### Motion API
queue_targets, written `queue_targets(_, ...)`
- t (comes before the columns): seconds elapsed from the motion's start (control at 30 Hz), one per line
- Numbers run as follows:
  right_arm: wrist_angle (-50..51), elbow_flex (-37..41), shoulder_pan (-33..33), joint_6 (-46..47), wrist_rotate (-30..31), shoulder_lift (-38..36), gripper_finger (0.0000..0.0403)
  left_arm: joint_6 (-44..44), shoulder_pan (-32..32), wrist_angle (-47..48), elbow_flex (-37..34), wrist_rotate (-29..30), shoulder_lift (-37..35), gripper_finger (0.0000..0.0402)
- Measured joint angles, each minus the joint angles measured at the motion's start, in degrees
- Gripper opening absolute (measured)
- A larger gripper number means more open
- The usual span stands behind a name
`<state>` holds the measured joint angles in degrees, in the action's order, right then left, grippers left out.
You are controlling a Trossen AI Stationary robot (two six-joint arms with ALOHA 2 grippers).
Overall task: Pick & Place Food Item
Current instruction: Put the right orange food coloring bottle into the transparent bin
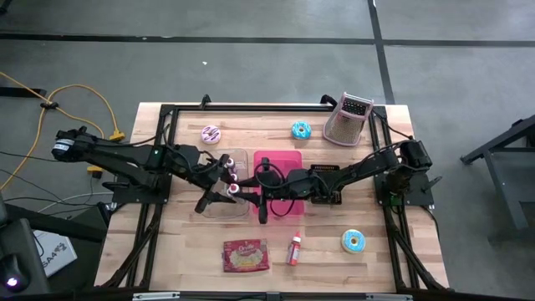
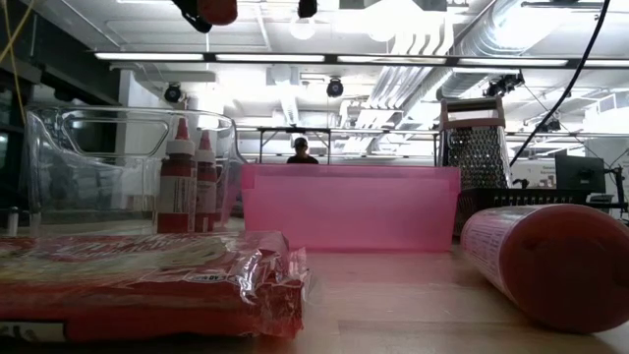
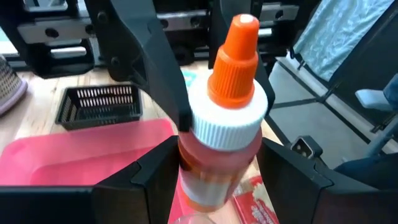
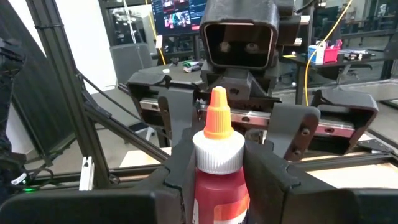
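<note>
A red sauce bottle (image 4: pixel 217 162) with a white ribbed collar and an orange nozzle (image 3: pixel 235 56) stands upright in the air between my two grippers, over the gap between the clear container (image 1: pixel 219 203) and the pink bin (image 1: pixel 284 164). My right gripper (image 4: pixel 219 180) reaches in from the table's right and is shut on it. My left gripper (image 3: pixel 217 186) faces it from the left, open. Its fingers stand close on either side of the bottle's body (image 3: pixel 214 168); I cannot tell whether they touch it. My right gripper pinches the bottle between its two fingers (image 4: pixel 180 168) at the white collar (image 4: pixel 217 154) and the top of the red body. The fingers come in level from the table's right. The bottle stands upright in the hold, nozzle up, lifted clear of the table.
Two more red bottles (image 2: pixel 179 182) stand in the clear container (image 2: pixel 59 167). A black basket (image 3: pixel 99 106) sits by the pink bin (image 2: pixel 349 206). Around them lie three donuts (image 1: pixel 211 134) (image 1: pixel 301 130) (image 1: pixel 354 242), a grater (image 1: pixel 349 119), a snack packet (image 1: pixel 246 255) and a small bottle (image 1: pixel 295 248).
</note>
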<state>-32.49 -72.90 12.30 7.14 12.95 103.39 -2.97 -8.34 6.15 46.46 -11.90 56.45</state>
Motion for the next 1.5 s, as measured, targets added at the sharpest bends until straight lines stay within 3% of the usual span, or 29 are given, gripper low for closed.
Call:
queue_targets(0.4, 0.0, 0.0, -0.1, -0.2, 0.2, 0.0, 0.0101, -0.3, 0.0, -2.8, 0.0, 0.9, 0.5, 0.0204)
queue_targets(0.8, 0.1, 0.0, 0.0, -0.1, 0.2, 0.0, 0.0101, -0.3, 0.0, -3.2, 0.0, 1.3, 0.5, 0.0151)
queue_targets(1.17, 0.1, 0.0, 0.0, 0.1, 0.1, 0.0, 0.0103, -0.5, 0.0, -3.2, 0.0, 1.3, 0.5, 0.0149)
queue_targets(1.5, 0.3, 0.0, 0.0, 0.1, 0.6, 0.0, 0.0166, -2.1, -0.1, -0.8, -0.1, 1.1, 0.5, 0.0149)
